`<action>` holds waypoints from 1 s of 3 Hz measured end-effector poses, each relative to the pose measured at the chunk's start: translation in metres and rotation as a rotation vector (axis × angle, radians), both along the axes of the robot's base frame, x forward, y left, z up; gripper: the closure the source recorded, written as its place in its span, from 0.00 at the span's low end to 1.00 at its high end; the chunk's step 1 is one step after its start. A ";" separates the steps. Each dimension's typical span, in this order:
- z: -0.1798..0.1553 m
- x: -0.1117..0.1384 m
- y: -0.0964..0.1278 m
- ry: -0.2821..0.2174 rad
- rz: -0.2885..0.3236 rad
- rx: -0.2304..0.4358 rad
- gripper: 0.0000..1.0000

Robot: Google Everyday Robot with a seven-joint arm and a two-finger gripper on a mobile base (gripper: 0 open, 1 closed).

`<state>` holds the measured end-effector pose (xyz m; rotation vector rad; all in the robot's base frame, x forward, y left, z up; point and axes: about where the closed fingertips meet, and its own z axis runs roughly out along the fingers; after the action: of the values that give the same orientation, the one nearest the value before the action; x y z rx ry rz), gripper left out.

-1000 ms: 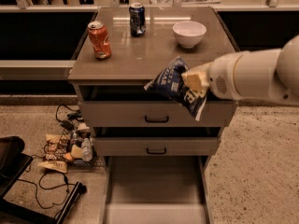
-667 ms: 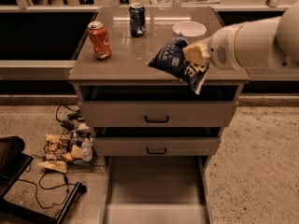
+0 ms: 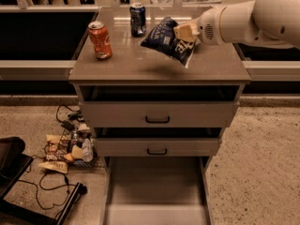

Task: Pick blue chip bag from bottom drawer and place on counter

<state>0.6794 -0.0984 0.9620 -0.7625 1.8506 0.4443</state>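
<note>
The blue chip bag point(image 3: 169, 40) hangs tilted in the air just above the counter point(image 3: 140, 64), at its front middle part. My gripper point(image 3: 187, 32) is shut on the bag's upper right edge, its tan fingers point(image 3: 183, 30) pinching it; the white arm reaches in from the right. The bag casts a shadow on the counter below it. The bottom drawer point(image 3: 157, 191) stands pulled out at the foot of the cabinet, and its tray shows nothing inside.
An orange soda can point(image 3: 100, 40) stands at the counter's left and a dark blue soda can point(image 3: 138, 18) at its back middle. Two upper drawers with black handles point(image 3: 157, 120) are slightly open. Snack wrappers and cables point(image 3: 65, 146) lie on the floor at left.
My gripper has carried the blue chip bag up and back, from in front of the cabinet's edge to above the counter's front middle. The white bowl is now hidden behind the arm.
</note>
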 end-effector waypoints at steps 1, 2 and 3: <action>-0.035 0.044 0.017 0.024 0.067 0.035 0.97; -0.033 0.040 0.018 0.024 0.067 0.032 0.74; -0.034 0.041 0.021 0.026 0.070 0.032 0.50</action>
<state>0.7199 -0.0778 0.9278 -0.8051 1.8403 0.5299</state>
